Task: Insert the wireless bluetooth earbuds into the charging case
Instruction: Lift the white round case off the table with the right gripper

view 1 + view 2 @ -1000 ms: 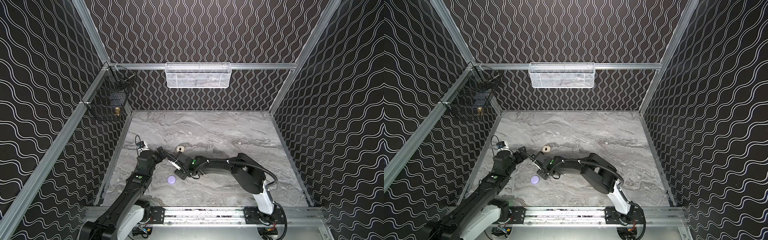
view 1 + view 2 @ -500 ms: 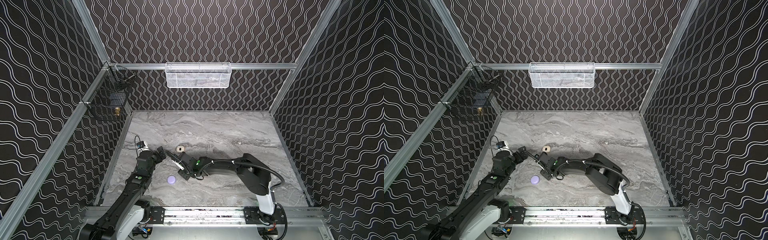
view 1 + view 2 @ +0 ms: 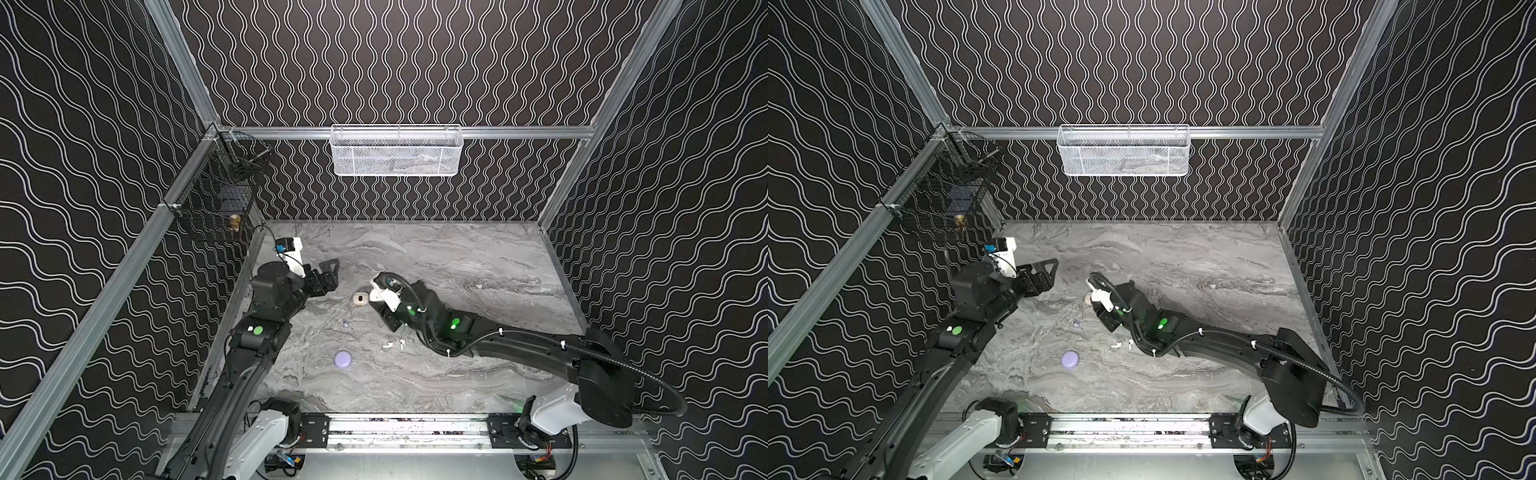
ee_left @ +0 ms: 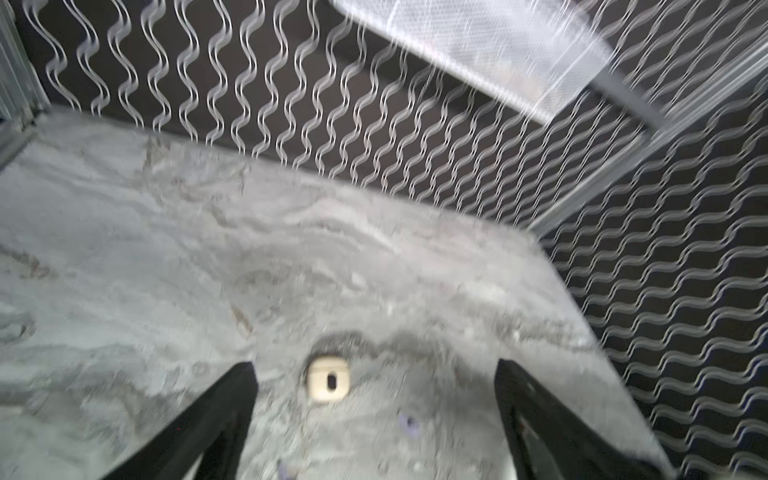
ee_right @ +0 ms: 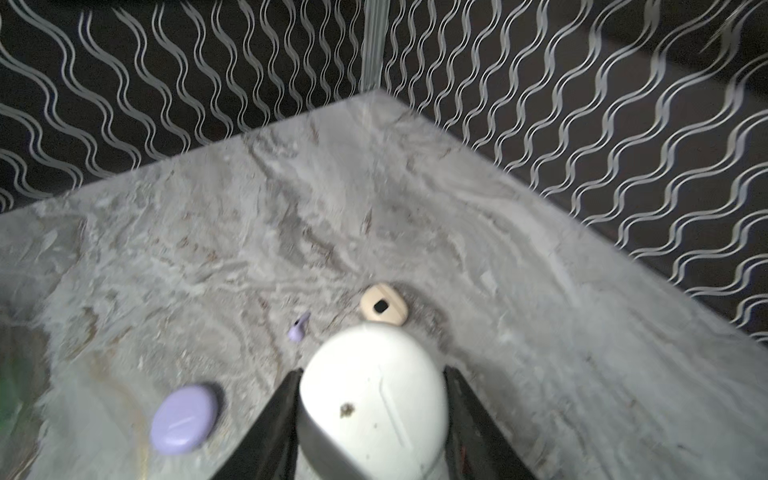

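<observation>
Right gripper (image 5: 372, 372): found clenched around white case (image 5: 374, 411). Left gripper (image 4: 374, 365): found released, nothing held. White earbuds (image 3: 387, 344): seen loose at lower centre in a top view, just beside the right arm (image 3: 519, 345); could be scattered if brushed by it.
</observation>
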{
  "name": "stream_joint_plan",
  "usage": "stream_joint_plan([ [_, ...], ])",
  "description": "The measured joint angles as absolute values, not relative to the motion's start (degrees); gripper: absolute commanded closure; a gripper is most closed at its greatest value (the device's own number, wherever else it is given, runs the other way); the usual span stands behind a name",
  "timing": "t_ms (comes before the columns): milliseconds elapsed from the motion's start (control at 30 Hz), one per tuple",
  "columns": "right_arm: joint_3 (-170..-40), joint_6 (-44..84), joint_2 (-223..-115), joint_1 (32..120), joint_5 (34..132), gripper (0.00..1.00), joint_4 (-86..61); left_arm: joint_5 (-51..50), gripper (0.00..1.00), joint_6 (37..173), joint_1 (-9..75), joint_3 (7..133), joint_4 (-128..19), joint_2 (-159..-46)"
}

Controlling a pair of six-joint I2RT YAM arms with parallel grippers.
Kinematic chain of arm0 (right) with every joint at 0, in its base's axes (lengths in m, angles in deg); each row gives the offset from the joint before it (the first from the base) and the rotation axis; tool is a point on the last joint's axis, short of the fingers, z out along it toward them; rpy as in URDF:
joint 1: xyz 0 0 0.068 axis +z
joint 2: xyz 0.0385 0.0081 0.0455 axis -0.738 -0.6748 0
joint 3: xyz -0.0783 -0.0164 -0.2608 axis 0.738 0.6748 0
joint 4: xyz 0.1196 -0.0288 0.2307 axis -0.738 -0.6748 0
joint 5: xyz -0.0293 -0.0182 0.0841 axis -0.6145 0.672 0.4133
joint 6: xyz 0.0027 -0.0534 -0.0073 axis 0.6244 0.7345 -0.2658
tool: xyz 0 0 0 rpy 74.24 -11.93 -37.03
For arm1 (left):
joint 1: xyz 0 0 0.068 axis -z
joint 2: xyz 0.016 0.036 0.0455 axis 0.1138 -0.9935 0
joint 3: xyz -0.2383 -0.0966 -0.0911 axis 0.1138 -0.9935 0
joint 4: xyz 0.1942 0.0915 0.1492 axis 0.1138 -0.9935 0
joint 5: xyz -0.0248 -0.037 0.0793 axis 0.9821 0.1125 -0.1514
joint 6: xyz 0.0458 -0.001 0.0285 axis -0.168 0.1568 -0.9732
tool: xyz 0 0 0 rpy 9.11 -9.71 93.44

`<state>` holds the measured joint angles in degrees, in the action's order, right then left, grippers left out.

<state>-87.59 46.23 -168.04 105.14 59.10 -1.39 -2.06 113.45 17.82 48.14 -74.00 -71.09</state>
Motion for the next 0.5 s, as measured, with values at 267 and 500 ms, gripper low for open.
stream_joint_plan([
  [267,-89.7,52.6,-161.7,100.4,60.1,0.78,3.1,8.0,0.23,110.8,17.8,58.5,-82.0,-71.2],
  [500,-71.5,57.5,-150.8,101.6,72.1,0.79,15.5,21.2,0.2,112.8,17.8,49.8,-83.4,-61.4],
])
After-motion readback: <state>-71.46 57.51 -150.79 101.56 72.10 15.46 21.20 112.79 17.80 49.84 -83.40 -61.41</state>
